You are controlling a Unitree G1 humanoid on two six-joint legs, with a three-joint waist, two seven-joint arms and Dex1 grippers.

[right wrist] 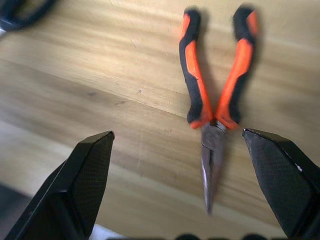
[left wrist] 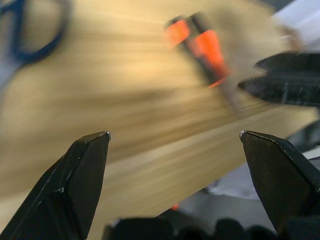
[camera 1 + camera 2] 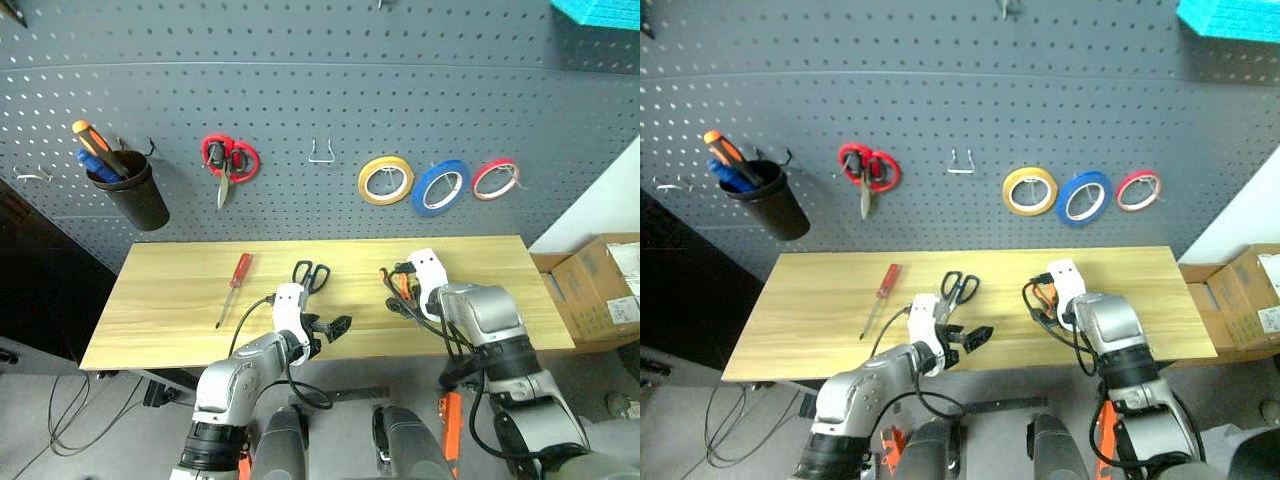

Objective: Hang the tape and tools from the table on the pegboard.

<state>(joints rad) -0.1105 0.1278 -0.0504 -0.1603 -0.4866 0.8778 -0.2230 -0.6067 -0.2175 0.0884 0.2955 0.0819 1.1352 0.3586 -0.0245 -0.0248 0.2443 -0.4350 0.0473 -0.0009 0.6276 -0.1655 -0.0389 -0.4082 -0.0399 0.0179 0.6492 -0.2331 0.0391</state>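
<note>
The blue tape hangs on the dark grey pegboard. On the light wooden table lie the blue-handled scissors and, to their right, the orange-and-black pliers, nose toward the table's front edge. My right gripper hovers open just above the pliers, apart from them. Lower on the table, near its front edge, my left gripper stands open and empty, pointing right toward the pliers.
A red-handled screwdriver lies on the table's left part. On the pegboard hang a black cup with screwdrivers, red scissors, a bare hook, a yellow tape roll and a red tape ring. Cardboard boxes stand right of the table.
</note>
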